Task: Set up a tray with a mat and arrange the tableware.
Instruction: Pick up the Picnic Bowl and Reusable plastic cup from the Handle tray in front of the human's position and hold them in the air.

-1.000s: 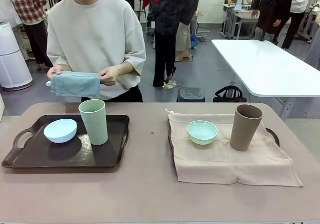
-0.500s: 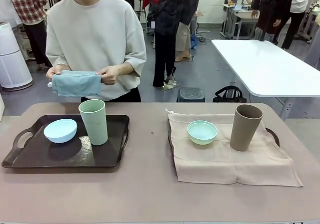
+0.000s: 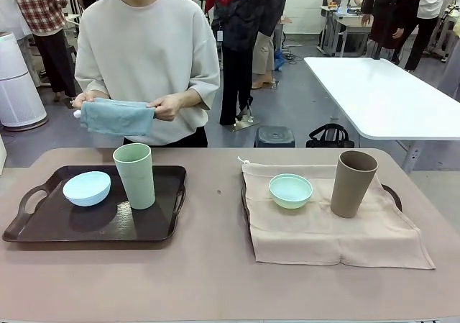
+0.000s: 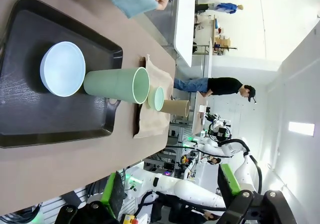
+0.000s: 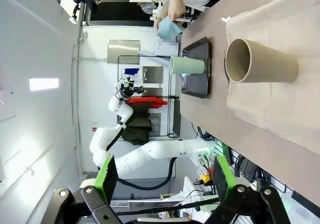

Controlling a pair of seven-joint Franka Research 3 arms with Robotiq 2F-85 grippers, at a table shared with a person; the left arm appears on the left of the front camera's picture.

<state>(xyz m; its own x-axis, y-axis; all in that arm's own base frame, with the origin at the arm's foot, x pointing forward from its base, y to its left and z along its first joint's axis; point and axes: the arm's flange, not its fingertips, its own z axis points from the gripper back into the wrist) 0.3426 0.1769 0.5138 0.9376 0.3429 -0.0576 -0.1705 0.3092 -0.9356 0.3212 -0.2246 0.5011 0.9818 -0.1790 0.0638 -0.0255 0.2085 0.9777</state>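
While the left gripper (image 4: 170, 176) and right gripper (image 5: 165, 159) hang spread and empty, the blue bowl (image 3: 86, 188) and green cup (image 3: 135, 175) stand on a bare dark tray (image 3: 43, 229). The mint bowl (image 3: 290, 190) and brown cup (image 3: 352, 183) stand on a beige mat (image 3: 338, 240). Across the tabletop (image 3: 215, 280), a person holds a blue cloth (image 3: 117, 116).

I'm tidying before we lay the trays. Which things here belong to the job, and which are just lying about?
Job: dark tray, pale blue bowl, pale green cup, beige mat, mint green bowl, brown cup, blue cloth the person holds.
Lying about: white table, black bag, dark stool, white air purifier.
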